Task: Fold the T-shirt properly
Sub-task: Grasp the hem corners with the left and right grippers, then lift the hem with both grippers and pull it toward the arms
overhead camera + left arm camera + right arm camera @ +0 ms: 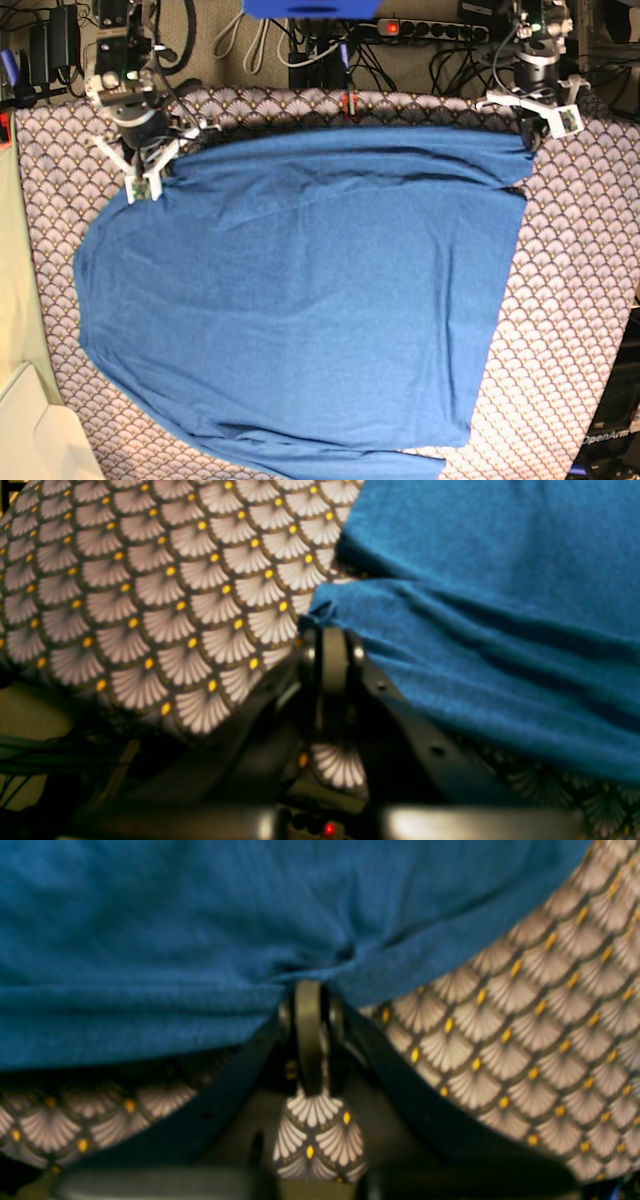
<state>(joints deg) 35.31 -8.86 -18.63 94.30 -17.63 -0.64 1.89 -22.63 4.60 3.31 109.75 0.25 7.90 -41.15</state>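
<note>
The blue T-shirt [300,300] lies spread over the scallop-patterned table cover [580,300], its far edge held up between my grippers. My right gripper [165,162] sits at the shirt's far left corner in the base view. Seen from the right wrist, that gripper [310,985] is shut on a puckered bit of the shirt's edge [200,1005]. My left gripper [530,140] is at the far right corner. Up close, this left gripper [330,625] pinches a corner of the blue fabric [500,655], jaws together.
Behind the table run a power strip [430,28] and cables. A blue object [310,8] sits at the top edge and a white box [30,430] at the lower left. The table's edge drops off at the left in the left wrist view [60,700].
</note>
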